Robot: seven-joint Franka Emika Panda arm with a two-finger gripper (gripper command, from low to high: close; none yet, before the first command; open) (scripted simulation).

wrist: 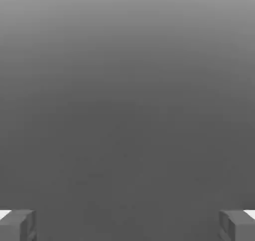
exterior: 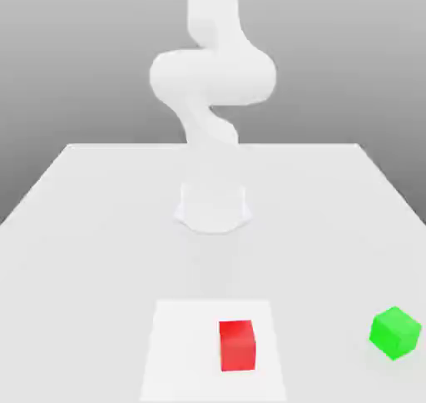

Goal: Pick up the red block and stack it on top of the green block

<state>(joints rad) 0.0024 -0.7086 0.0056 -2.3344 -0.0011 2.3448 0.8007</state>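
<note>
Tool (wrist: 127, 225) wide open, nothing btwn fingers (wrist: 20, 225).

A white table (exterior: 91, 226) stretches beneath a plain grey backdrop (exterior: 75, 60), with a brighter white square patch (exterior: 183, 351) near its front edge

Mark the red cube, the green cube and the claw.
Red cube (exterior: 237, 345), exterior view, on its front face.
Green cube (exterior: 394, 332), exterior view, at its near corner.
Claw (wrist: 127, 225), hand view, midway between its two wide-apart grey fingertips.
</note>
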